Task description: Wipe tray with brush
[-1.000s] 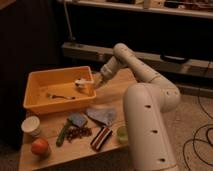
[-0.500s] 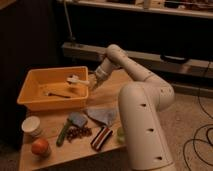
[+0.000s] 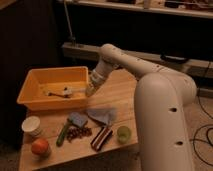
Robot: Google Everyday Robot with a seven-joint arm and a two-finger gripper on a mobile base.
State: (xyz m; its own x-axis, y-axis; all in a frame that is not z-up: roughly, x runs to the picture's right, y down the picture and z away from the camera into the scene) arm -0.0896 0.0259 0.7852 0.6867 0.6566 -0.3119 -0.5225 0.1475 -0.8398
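Note:
A yellow plastic tray (image 3: pixel 31 86) sits on the left of a wooden table. Inside it lies a brush (image 3: pixel 61 92) with a pale handle that runs right toward my gripper. My gripper (image 3: pixel 90 90) is at the tray's right wall, low over the rim, and appears shut on the end of the brush handle. The brush head hangs over the tray floor near the middle. My white arm reaches in from the right and hides the right part of the table.
In front of the tray are a white cup (image 3: pixel 32 126), an orange fruit (image 3: pixel 40 147), a green-handled tool (image 3: pixel 63 133), a blue sponge (image 3: pixel 77 119), a grey cloth (image 3: pixel 103 115), a brown bar (image 3: pixel 101 138) and a green fruit (image 3: pixel 123 133). A dark shelf stands behind.
My gripper has risen a little and shifted a little left, to the tray's right rim. The brush has moved with my gripper. The view has not shifted.

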